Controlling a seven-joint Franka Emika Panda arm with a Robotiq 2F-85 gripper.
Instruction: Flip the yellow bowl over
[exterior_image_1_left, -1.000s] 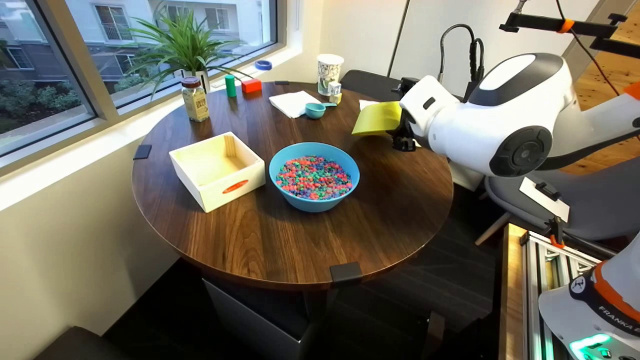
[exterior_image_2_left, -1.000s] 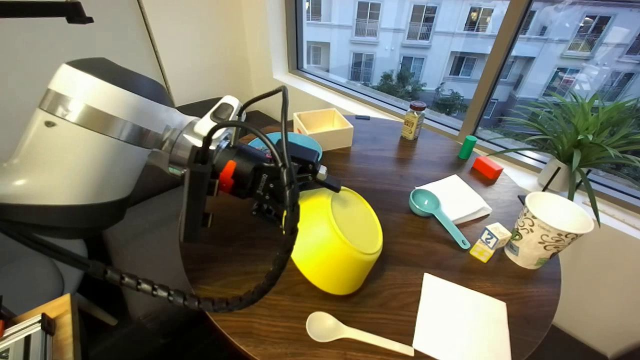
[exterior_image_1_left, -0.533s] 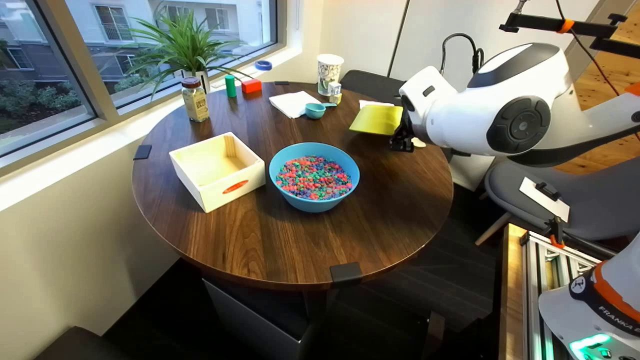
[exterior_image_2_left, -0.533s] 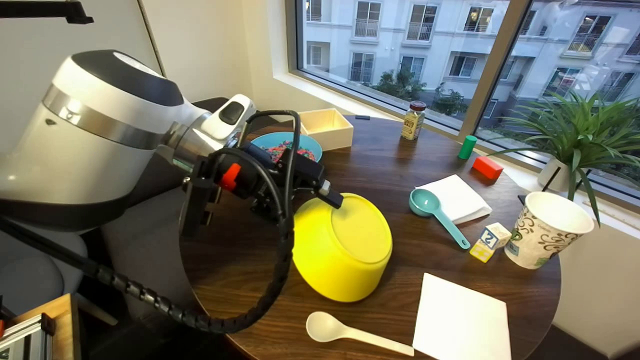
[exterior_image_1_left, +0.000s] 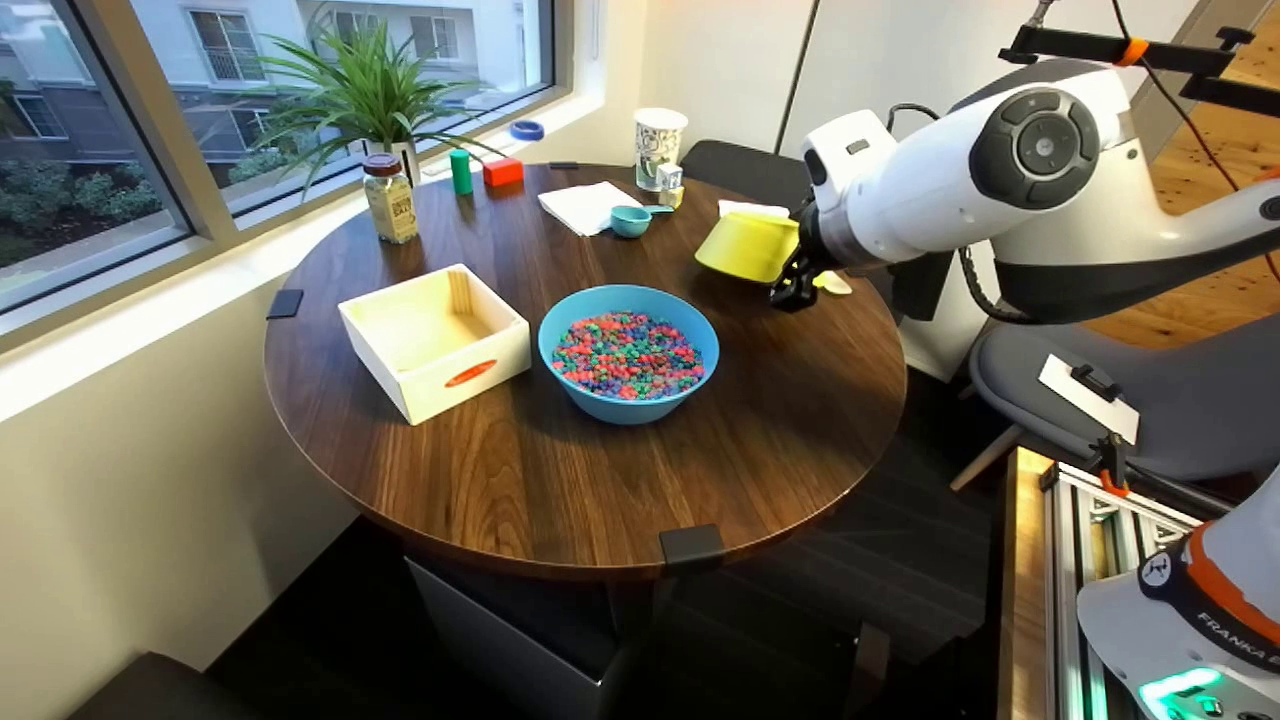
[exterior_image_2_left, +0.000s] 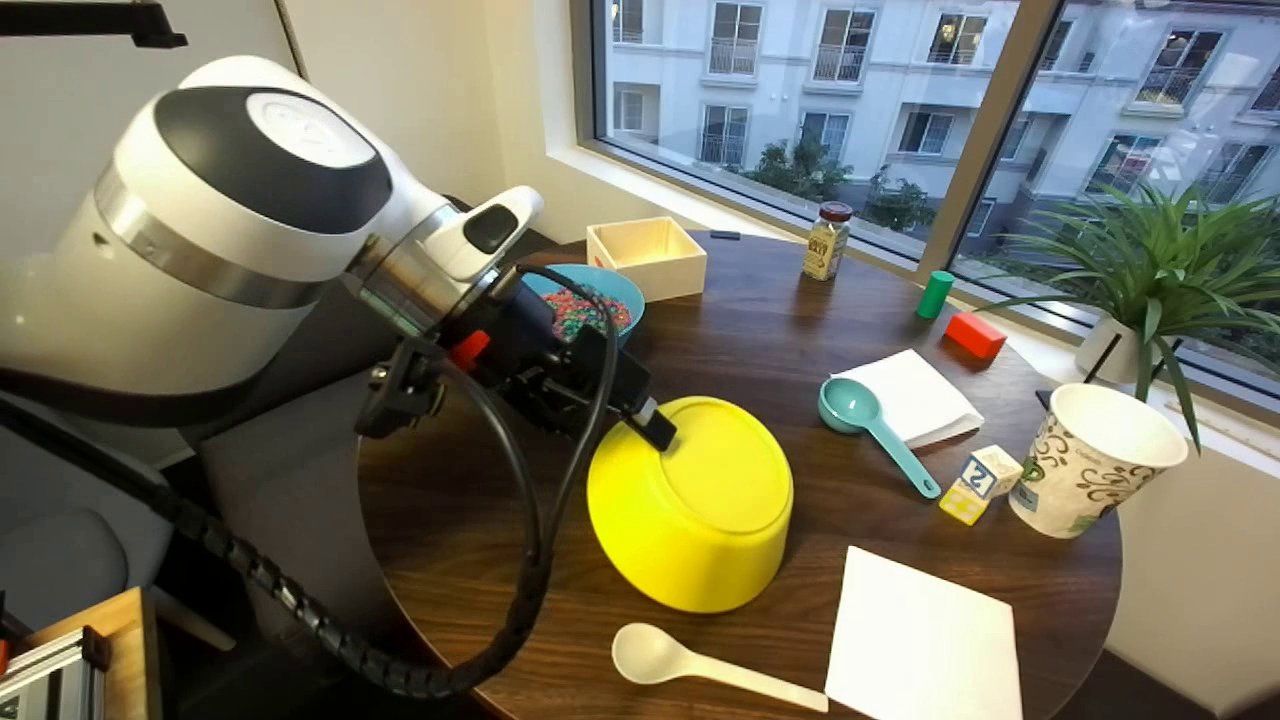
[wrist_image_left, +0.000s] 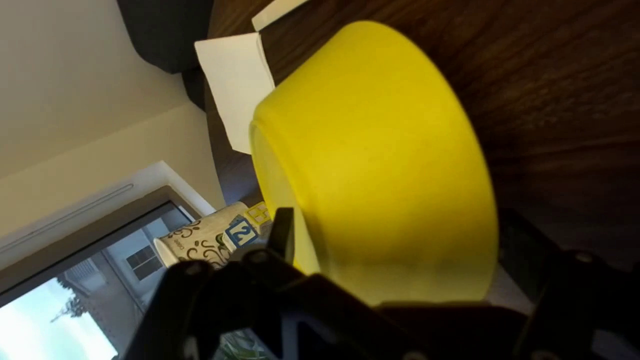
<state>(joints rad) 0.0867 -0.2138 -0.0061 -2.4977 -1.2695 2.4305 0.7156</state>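
Tipped further, the yellow bowl (exterior_image_2_left: 692, 505) is almost base-up inside the table's edge (exterior_image_1_left: 565, 565), our hand (wrist_image_left: 397, 222) wide astride it; flip likely ending, we should withdraw next.

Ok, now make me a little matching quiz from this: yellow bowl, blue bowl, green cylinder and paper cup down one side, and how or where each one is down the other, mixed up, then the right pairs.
1. yellow bowl
2. blue bowl
3. green cylinder
4. paper cup

A. holding small colourful bits
B. base facing up
C. printed with a swirly pattern
D. standing beside the red block

Pairs: 1-B, 2-A, 3-D, 4-C
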